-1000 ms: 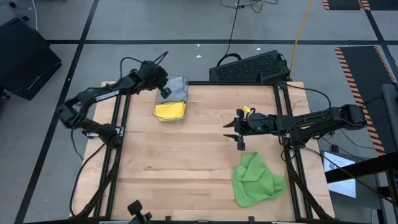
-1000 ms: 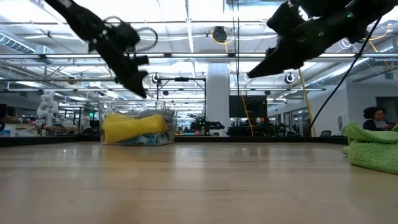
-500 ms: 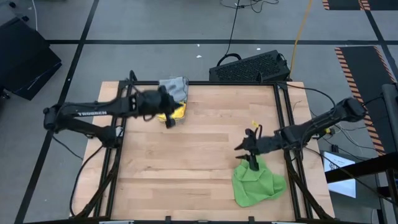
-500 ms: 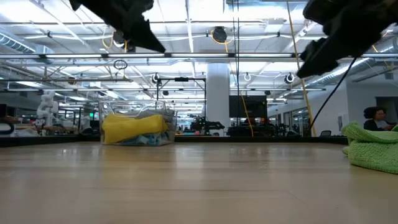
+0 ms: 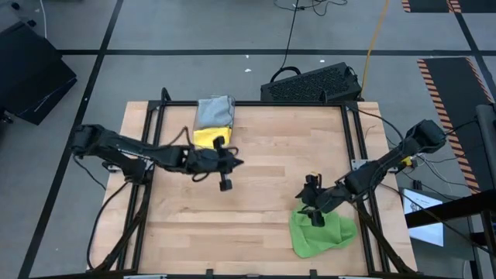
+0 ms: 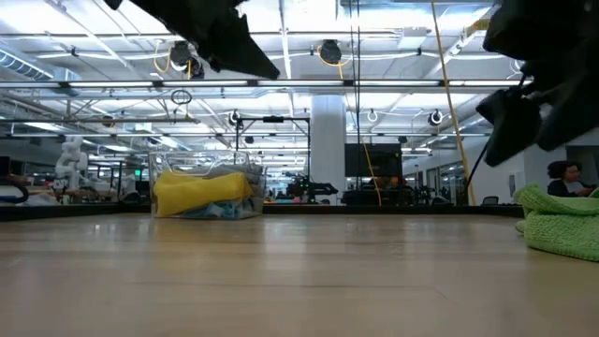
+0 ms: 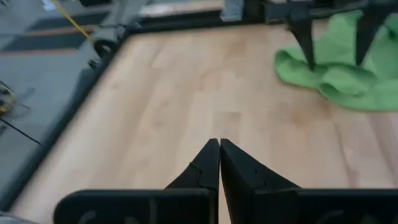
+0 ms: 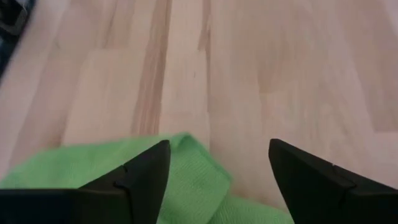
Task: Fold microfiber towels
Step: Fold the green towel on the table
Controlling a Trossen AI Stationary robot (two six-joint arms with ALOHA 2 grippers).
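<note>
Right tool, fingers apart, has dropped to just above the green towel; left tool, pinched together, swung off the bin over the wooden tabletop.

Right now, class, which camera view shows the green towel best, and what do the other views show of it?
The high view: the whole crumpled green towel lies in sight, with the open right gripper over its edge. The low view catches only its side. The left wrist view shows most of it; the right wrist view, one edge.
</note>
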